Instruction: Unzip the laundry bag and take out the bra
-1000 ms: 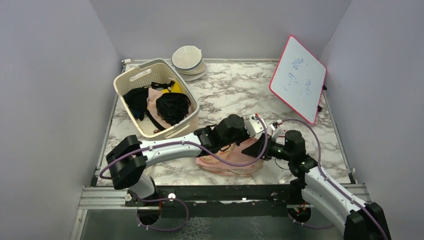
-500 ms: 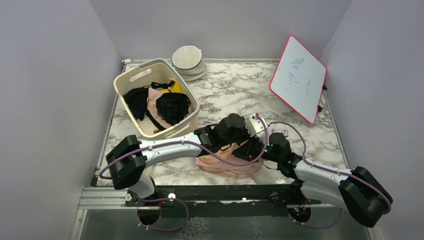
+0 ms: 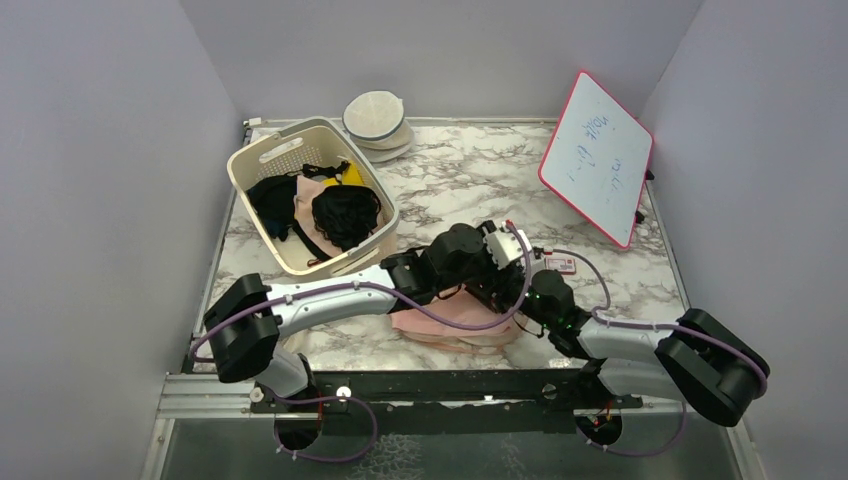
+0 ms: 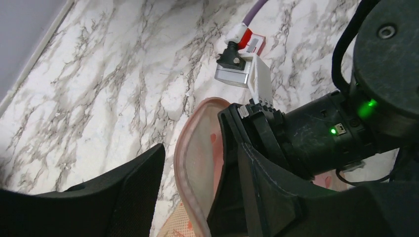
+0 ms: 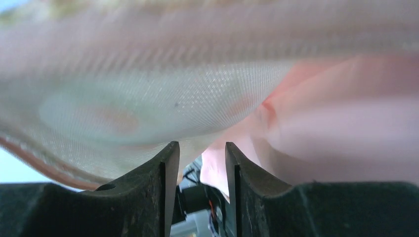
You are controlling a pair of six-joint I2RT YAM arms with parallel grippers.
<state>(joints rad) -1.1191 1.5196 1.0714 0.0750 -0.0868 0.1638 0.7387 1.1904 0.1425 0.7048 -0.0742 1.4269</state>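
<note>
1. The laundry bag (image 3: 455,322) is being straddled at its rim, near the marble table's (image 3: 450,180) front edge, by the parted left gripper (image 4: 200,153).
2. The right gripper (image 5: 197,148) is being enclosed by the bag, against the pink bra (image 5: 341,118); its jaws are narrow, and a grip cannot be told.
3. Bra fabric alone, not mesh lining (image 5: 148,98), should be pinched.

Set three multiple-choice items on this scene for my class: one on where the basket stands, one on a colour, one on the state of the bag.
1. Where does the basket stand?
A. near right
B. near middle
C. far left

2. What colour is the frame of the whiteboard?
A. red
B. green
C. black

3. How is the bag?
A. zipped shut
B. open, mesh lining showing
C. folded inside the basket

Answers:
1 C: the top view shows it by the left wall, on the far side.
2 A: its edge is red all round.
3 B: the left wrist view shows one flap lifted, with mesh on its inner face.
</note>
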